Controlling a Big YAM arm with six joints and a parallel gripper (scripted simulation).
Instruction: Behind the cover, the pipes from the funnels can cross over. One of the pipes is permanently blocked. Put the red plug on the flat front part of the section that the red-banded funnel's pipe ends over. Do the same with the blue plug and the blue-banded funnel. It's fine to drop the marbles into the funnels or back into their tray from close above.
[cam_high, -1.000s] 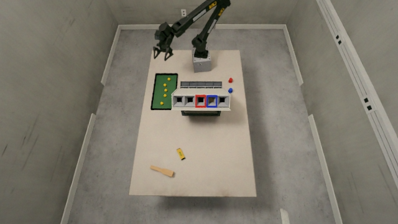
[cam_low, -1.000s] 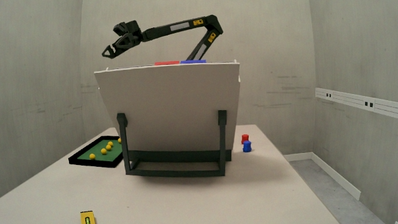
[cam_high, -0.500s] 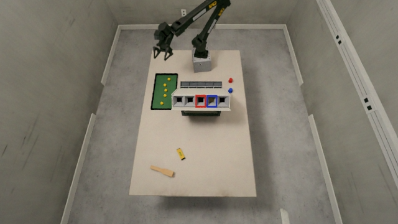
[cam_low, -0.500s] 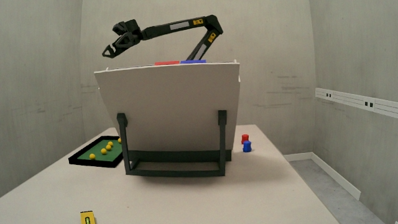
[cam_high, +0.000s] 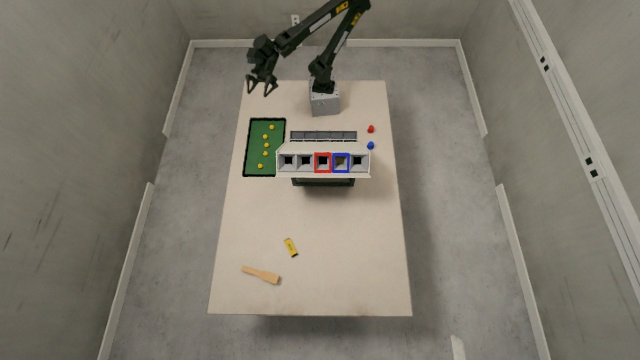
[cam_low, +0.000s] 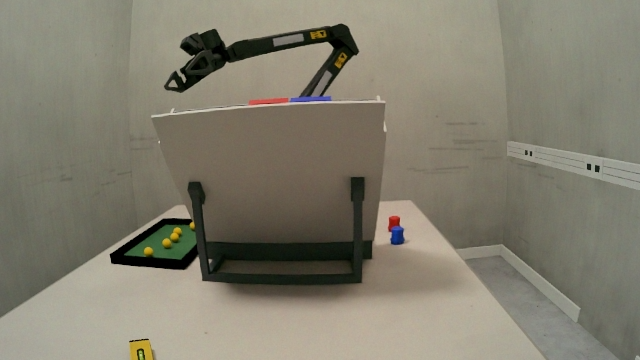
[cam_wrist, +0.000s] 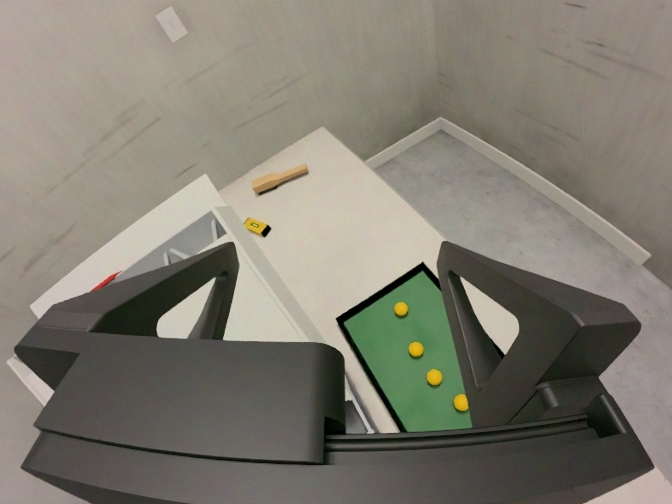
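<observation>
My gripper (cam_high: 261, 87) is open and empty, high above the table's far left corner, beyond the green marble tray (cam_high: 263, 147); it also shows in the side view (cam_low: 176, 83). The tray holds several yellow marbles (cam_wrist: 416, 349). The white funnel box (cam_high: 323, 159) stands mid-table with a red-banded funnel (cam_high: 322, 162) and a blue-banded funnel (cam_high: 340, 162) side by side. The red plug (cam_high: 371, 129) and the blue plug (cam_high: 370, 145) stand on the table right of the box. A grey row of sections (cam_high: 323, 135) lies behind the box.
The box's white cover on a dark stand (cam_low: 280, 175) hides the pipes. A yellow block (cam_high: 290, 247) and a wooden piece (cam_high: 260, 274) lie near the table's front. The arm's grey base (cam_high: 324, 101) stands at the far edge.
</observation>
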